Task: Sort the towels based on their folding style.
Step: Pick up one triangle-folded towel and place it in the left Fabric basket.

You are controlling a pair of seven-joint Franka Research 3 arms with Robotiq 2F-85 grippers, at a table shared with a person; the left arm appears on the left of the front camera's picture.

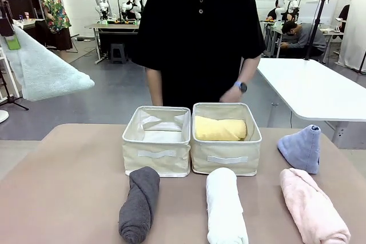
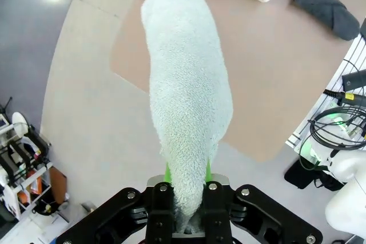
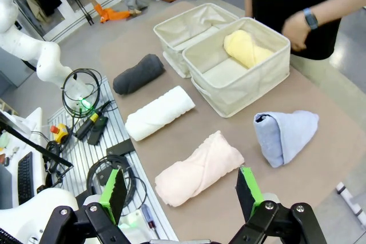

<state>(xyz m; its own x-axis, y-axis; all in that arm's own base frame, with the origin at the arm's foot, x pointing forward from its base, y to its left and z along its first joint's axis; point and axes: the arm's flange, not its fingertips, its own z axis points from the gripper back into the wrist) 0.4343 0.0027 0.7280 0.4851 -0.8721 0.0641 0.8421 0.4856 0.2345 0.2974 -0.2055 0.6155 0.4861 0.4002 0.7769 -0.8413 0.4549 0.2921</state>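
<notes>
Brown tabletop carries two cream fabric bins side by side: the left bin and the right bin.

I read the left gripper as clamped on one end of the pale mint-green terry cone towel. The towel projects straight out from the jaws and hangs in the air, clear of the table surface.

I read the right gripper as spread wide, with nothing between its green pads. Positions relative to these jaws:
- The pink rolled terry towel lies just ahead.
- The white rolled terry towel lies farther ahead, to the left.
- The dark grey rolled terry towel lies beyond the white one, apart from it.
- The light blue terry cone towel rests ahead and to the right.
- The yellow rolled terry towel lies inside the right bin, well ahead.

A person's hand hovers near that bin's far rim.
</notes>
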